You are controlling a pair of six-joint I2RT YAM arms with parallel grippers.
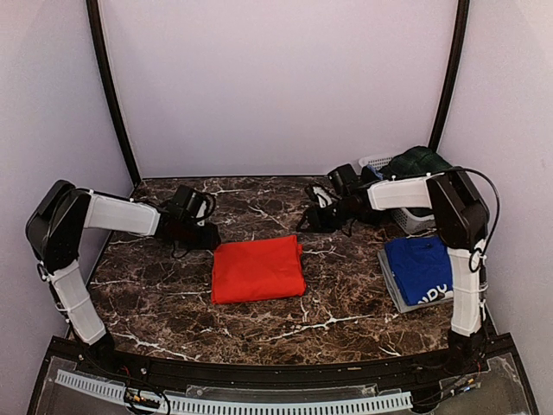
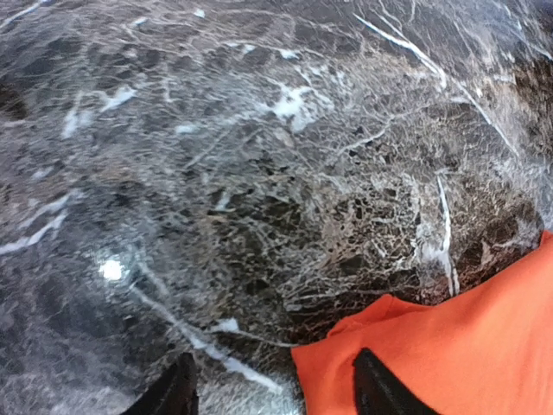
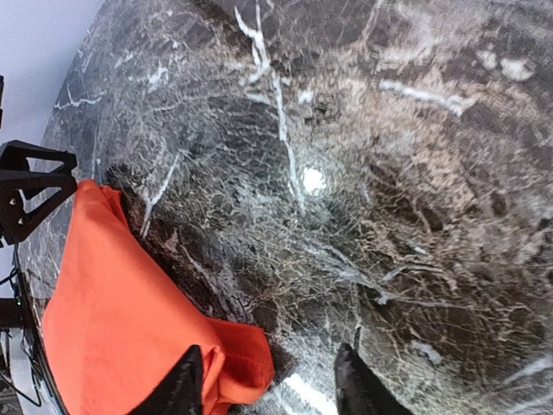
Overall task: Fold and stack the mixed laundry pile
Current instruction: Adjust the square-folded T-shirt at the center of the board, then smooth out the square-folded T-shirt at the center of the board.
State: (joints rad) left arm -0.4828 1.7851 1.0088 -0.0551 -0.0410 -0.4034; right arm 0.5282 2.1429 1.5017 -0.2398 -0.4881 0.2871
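Jaws apart and empty, the left gripper [image 2: 272, 391] and right gripper [image 3: 268, 382] hover at the folded bright red-orange T-shirt's [image 1: 257, 269] far corners.

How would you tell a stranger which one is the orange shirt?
Start at the dark marble table; near its middle lies the orange shirt, folded into a flat square. It is the only bright red-orange thing there and lies straight on the stone, while the blue shirt to its right sits on a grey tray.
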